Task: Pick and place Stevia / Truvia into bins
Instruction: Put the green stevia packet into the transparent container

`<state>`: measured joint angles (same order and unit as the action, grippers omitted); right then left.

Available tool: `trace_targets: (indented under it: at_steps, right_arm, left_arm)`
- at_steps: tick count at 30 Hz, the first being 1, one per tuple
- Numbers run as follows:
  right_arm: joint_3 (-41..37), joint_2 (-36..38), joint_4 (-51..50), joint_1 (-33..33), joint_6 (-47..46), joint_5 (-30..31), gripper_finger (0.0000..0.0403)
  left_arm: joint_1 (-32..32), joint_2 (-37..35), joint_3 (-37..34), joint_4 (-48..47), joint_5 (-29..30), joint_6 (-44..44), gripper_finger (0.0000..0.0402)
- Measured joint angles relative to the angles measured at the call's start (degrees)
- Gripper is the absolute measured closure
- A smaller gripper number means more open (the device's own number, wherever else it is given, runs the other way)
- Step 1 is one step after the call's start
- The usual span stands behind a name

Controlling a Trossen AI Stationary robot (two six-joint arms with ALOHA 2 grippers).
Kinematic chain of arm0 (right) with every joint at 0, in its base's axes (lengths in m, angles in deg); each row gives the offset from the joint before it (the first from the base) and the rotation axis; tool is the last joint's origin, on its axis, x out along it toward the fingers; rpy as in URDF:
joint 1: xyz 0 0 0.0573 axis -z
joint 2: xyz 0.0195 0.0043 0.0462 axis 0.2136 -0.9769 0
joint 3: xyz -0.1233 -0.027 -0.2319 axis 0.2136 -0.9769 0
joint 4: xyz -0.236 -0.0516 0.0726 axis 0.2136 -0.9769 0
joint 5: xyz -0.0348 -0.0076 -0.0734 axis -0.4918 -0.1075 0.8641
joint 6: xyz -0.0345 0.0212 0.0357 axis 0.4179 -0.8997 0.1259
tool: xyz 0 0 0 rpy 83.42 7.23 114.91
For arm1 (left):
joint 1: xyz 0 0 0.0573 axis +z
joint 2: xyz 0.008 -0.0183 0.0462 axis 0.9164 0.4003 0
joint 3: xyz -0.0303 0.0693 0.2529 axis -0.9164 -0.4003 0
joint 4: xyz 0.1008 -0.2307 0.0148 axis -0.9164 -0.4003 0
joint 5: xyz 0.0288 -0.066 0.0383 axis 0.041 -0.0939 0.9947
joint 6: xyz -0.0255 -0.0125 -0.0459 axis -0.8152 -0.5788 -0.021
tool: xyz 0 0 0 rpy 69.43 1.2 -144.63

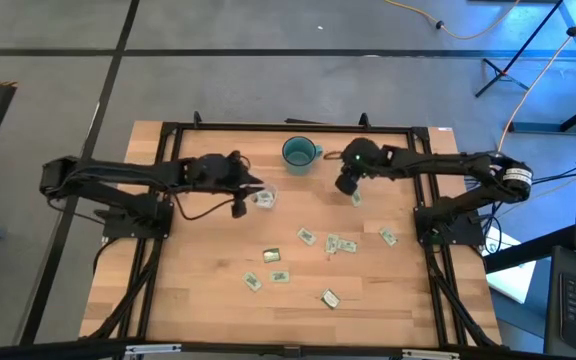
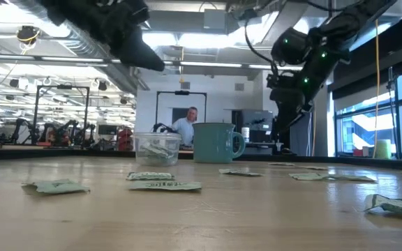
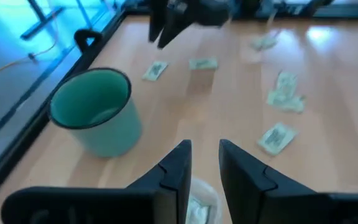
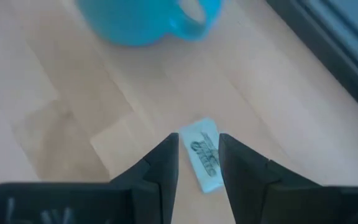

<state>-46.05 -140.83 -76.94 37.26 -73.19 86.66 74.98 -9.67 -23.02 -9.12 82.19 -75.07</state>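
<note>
Fingers: right gripper (image 4: 197,162) parted a little, hovering above one packet (image 4: 205,154) that lies flat on the wood just beside the teal mug (image 1: 299,153); not clenched on it yet; left gripper (image 3: 204,163) fingers also slightly apart, nothing between them, poised over the clear tub (image 2: 157,148)
Stevia pkts: approx ten loose ones (image 1: 341,244) scattered mid-table to near edge, well apart from the tub; a few already inside the tub
Handling: judged v. light, thin paper, limp; lies flush w/ the board so little edge to catch; likely to slide or flip if nudged; not fragile, but a hard pinch may crease it
Where to grip: across the short width at mid-length, tips pressed down to the wood, then close
Surface: table (image 1: 208,290) of pale wood planks, smooth, prob. low friction; black frame round it
Room: open lab w/ ceiling lights, windows at one side; a person far behind the mug in low view
</note>
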Motion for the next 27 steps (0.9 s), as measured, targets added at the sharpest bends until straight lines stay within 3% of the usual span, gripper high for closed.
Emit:
trace_targets:
  at_steps: [6, 11, 27]
  right_arm:
    - [0.00, -1.36, -1.04, 6.11, 0.13, -5.18, 0.0286]
    - [0.00, -5.70, -0.87, 8.11, 0.19, -5.28, 0.0286]
    - [0.27, -14.97, -0.50, 8.33, -1.27, -6.02, 0.0299]
  left_arm:
    - [2.86, -6.72, -9.50, 11.40, -5.50, -2.99, 0.0325]
    - [3.96, -9.37, -13.86, 16.18, -5.63, -4.43, 0.0325]
    - [3.98, -9.58, -14.58, 16.46, -5.47, -5.42, 0.0325]
